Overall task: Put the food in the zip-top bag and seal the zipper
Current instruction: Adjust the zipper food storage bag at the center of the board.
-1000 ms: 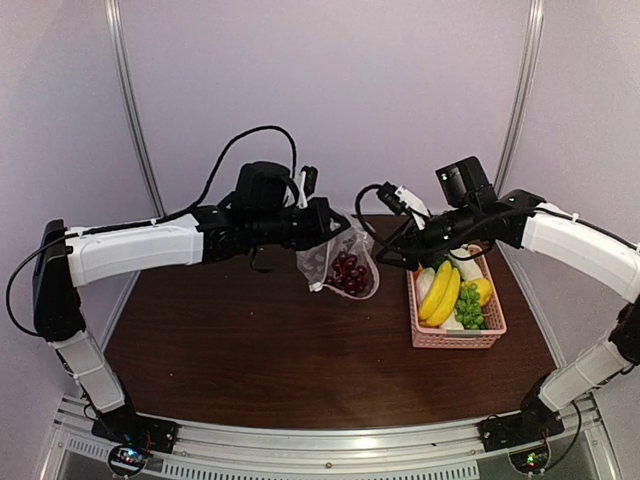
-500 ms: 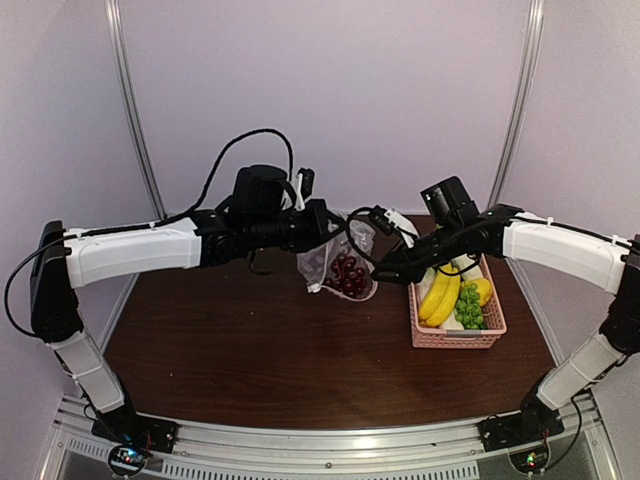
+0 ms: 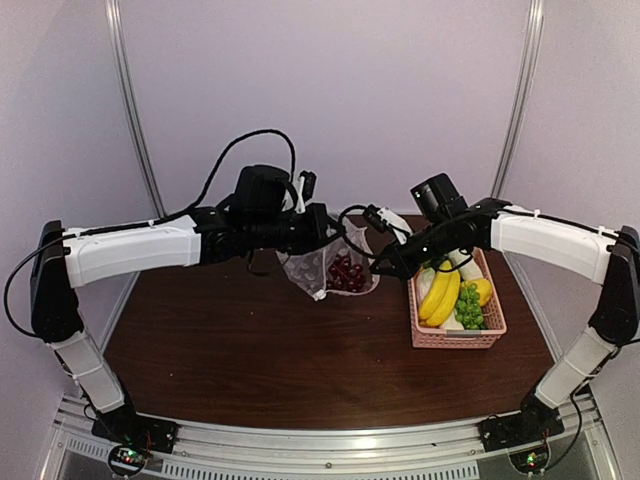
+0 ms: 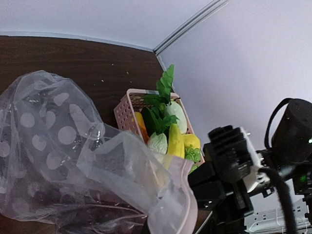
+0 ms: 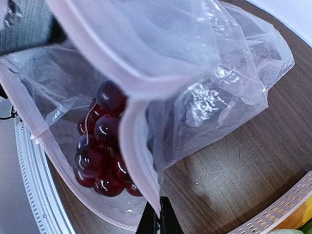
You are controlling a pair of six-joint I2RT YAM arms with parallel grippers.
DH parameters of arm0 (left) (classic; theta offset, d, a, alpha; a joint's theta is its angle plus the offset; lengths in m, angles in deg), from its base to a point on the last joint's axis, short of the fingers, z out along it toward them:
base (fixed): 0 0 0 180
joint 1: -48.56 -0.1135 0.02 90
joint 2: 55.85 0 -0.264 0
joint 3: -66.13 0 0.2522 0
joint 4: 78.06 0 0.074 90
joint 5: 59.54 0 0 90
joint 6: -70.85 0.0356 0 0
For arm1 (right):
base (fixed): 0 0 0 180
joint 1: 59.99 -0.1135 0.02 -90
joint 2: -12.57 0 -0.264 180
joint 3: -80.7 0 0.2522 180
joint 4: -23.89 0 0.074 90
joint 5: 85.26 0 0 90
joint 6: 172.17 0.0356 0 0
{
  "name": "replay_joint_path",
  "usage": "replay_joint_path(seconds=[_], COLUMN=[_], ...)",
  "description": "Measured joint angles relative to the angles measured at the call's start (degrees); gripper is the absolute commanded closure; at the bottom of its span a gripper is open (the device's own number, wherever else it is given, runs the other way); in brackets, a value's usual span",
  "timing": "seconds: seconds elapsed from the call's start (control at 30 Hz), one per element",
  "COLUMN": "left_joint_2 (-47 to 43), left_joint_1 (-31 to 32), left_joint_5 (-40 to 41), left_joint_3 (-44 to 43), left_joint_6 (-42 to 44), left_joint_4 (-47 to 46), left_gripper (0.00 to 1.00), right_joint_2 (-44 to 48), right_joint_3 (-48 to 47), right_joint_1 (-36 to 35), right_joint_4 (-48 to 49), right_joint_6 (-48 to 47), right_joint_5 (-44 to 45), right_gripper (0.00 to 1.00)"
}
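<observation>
While the left gripper (image 3: 333, 231) apparently pinches the zip-top bag (image 3: 318, 268), the right gripper (image 5: 158, 217) clamps its zipper (image 5: 129, 142).

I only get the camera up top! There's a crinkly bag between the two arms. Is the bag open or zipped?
Observer: Open. In the right wrist camera the two sides of the pale zipper stand apart, with purple grapes inside the zip-top bag.
Operator: Is the right arm holding it?
Observer: Yes. The right gripper is shut on the bag's mouth edge, right at the zipper.
Operator: What's at the back of the basket? The arm's in my way.
Observer: The left wrist camera shows leafy greens sticking up from the pink basket.
</observation>
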Motion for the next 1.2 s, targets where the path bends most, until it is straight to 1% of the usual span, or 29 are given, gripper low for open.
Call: replay_joint_path(seconds=[0.1,0.2,0.3,0.37,0.47,0.57,0.6,0.67,0.83,0.9,0.97,1.13,1.2], left_joint_2=[0.5,2.0,3.8,3.6,2.8,2.8,2.8,2.8,2.9,3.0,3.4,5.8,6.6], left_joint_1=[-0.7,-2.5,-4.6,-5.3,-5.4,-5.2,-5.2,-5.2,-4.5,-4.3,-4.2,-4.3,-4.6], left_joint_5=[0.4,-1.1,-3.4,-2.4,0.5,7.5,10.8,14.4,15.2,15.0,14.6,14.3,14.1], left_joint_3=[-4.2,-8.9,-14.0,-15.0,-15.7,-18.2,-19.5,-21.1,-21.5,-21.5,-21.5,-22.7,-23.9], left_joint_6=[4.7,8.4,10.8,11.9,14.1,17.1,18.3,19.8,21.4,21.7,21.9,23.1,23.8], left_joint_4=[8.0,13.5,16.6,16.9,19.8,26.1,29.2,32.3,33.5,33.4,33.4,33.5,33.6], left_gripper=[1.0,1.0,1.0,1.0,1.0,1.0,1.0,1.0,1.0,1.0,1.0,1.0,1.0], right_joint_2=[0.5,2.9,2.6,0.9,-0.2,-1.7,-2.1,-2.6,-2.8,-3.2,-3.8,-4.5,-4.3], right_joint_3=[-5.3,-10.0,-17.1,-21.1,-21.6,-21.6,-21.6,-21.6,-21.6,-21.8,-22.3,-22.5,-22.7], right_joint_1=[0.1,0.6,1.0,1.2,1.6,2.0,2.1,2.3,2.2,2.2,2.2,2.2,2.4], right_joint_4=[-4.6,-4.7,-6.5,-6.3,-6.7,-8.6,-9.3,-10.2,-10.2,-10.4,-10.6,-11.3,-12.4], right_joint_6=[-0.5,-0.4,-0.6,-0.6,-0.7,-0.1,0.1,0.4,1.7,1.7,1.7,0.8,-0.5], right_joint_5=[-0.1,-0.1,-1.3,-2.0,-1.9,1.0,2.4,3.3,2.7,2.4,1.7,0.2,-0.1], right_gripper=[1.0,1.0,1.0,1.0,1.0,1.0,1.0,1.0,0.99,0.95,0.85,0.54,0.46])
